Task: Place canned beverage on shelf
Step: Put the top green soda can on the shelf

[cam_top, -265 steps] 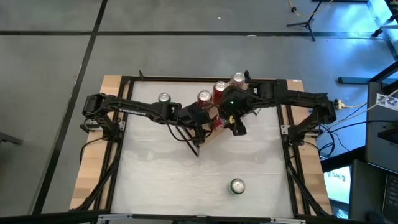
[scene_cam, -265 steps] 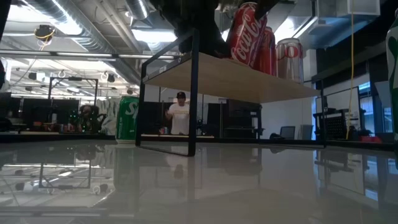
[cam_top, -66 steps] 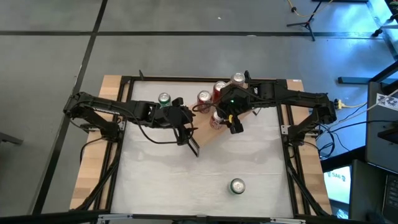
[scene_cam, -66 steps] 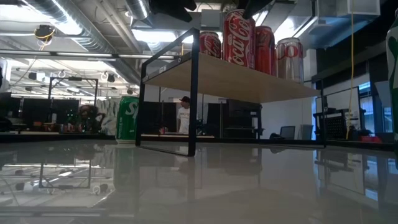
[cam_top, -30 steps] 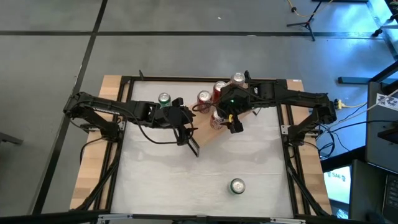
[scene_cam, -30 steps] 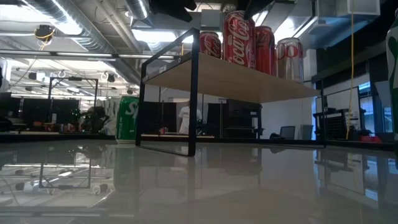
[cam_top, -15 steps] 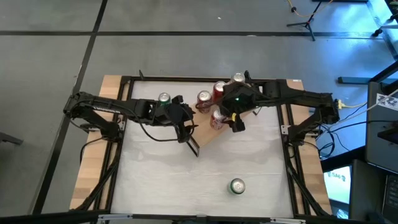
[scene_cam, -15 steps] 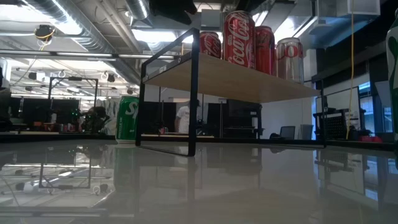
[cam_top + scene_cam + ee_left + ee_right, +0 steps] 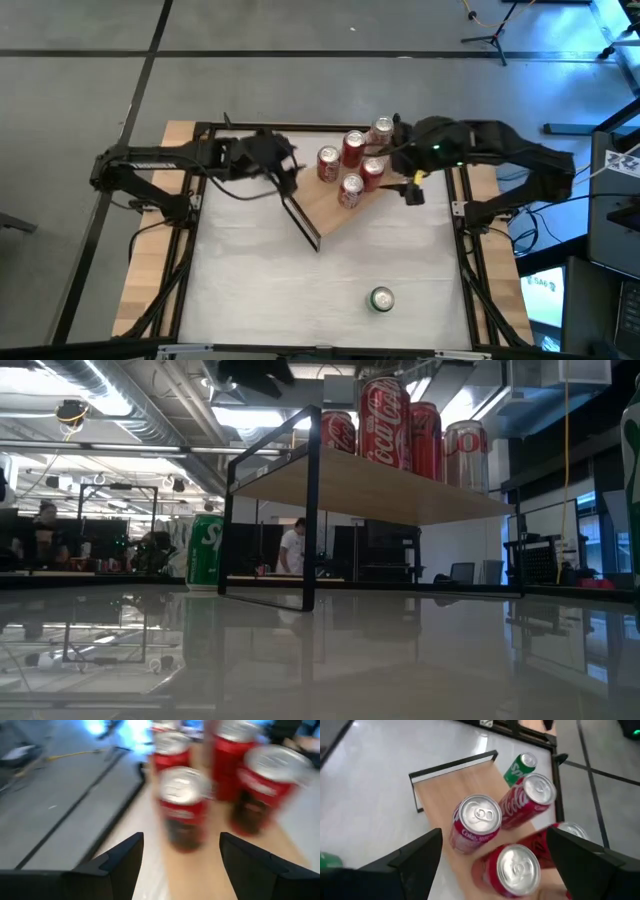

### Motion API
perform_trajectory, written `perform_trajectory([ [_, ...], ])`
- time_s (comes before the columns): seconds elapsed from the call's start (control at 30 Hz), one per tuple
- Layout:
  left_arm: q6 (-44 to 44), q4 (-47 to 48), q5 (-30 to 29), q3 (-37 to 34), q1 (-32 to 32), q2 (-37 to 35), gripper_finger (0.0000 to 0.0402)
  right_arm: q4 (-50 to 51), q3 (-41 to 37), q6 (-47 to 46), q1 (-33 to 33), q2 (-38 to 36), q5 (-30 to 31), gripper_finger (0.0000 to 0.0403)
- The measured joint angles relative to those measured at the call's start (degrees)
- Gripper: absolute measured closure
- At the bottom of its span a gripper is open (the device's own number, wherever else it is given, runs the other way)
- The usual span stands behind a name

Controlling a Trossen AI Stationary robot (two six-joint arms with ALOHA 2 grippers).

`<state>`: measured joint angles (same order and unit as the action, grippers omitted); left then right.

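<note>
The shelf [image 9: 335,205] sat angled on the table [image 9: 250,290], its near frame end toward the middle and the far end up around 1 o'clock. Six cans stood on it in a tight cluster: a red can [image 9: 328,162] closest to the left arm, another red one [image 9: 352,146] just past it, a silver-topped can [image 9: 383,130] at the 1 o'clock end, and three more cans [image 9: 350,190] [image 9: 372,170] on the nearer side. All upright, none held.

The left gripper [image 9: 285,170] hung at about 9 o'clock from the cluster, apart from the nearest can, fingers [image 9: 117,862] spread with nothing between them. Its wrist cam was pretty blurry, so I couldn't make out labels, just red cans ahead on the wood.

The right gripper [image 9: 412,190] was off at 3 o'clock from the cans, up above the shelf's edge, fingers [image 9: 412,857] spread wide and empty. From its wrist view you looked down on the can tops, with a green can [image 9: 520,766] standing on the table beyond the shelf.

A second green can [image 9: 381,299] stood alone on the table toward 5 o'clock, well apart from the shelf.

The low view had the cans lined up on the plank and a person [image 9: 293,548] standing in the room behind.
</note>
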<state>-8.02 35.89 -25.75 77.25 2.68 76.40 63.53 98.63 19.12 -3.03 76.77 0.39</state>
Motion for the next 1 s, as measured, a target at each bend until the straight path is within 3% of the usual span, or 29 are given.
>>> perform_trajectory([
  [0.17, -5.67, 4.91, -5.05, 0.07, 5.47, -1.71, 0.0152, 1.31, 0.04, -2.27, 0.00, -3.68, 0.50, 0.0054],
  [0.43, -14.01, 22.62, 1.04, -0.07, 18.33, -0.40, 0.0152, 4.41, 0.01, -2.84, 0.00, -6.37, 0.08, 0.0054],
  [0.73, -13.96, 22.78, 8.29, 0.00, 27.32, 0.23, 0.0152, 5.02, -7.73, -3.32, 0.00, -11.62, -3.87, 0.0054],
  [1.0, -15.82, 22.35, 7.90, -0.02, 29.07, 0.22, 0.0152, -2.38, -19.43, -3.87, 0.00, -19.48, -2.89, 0.0054],
])
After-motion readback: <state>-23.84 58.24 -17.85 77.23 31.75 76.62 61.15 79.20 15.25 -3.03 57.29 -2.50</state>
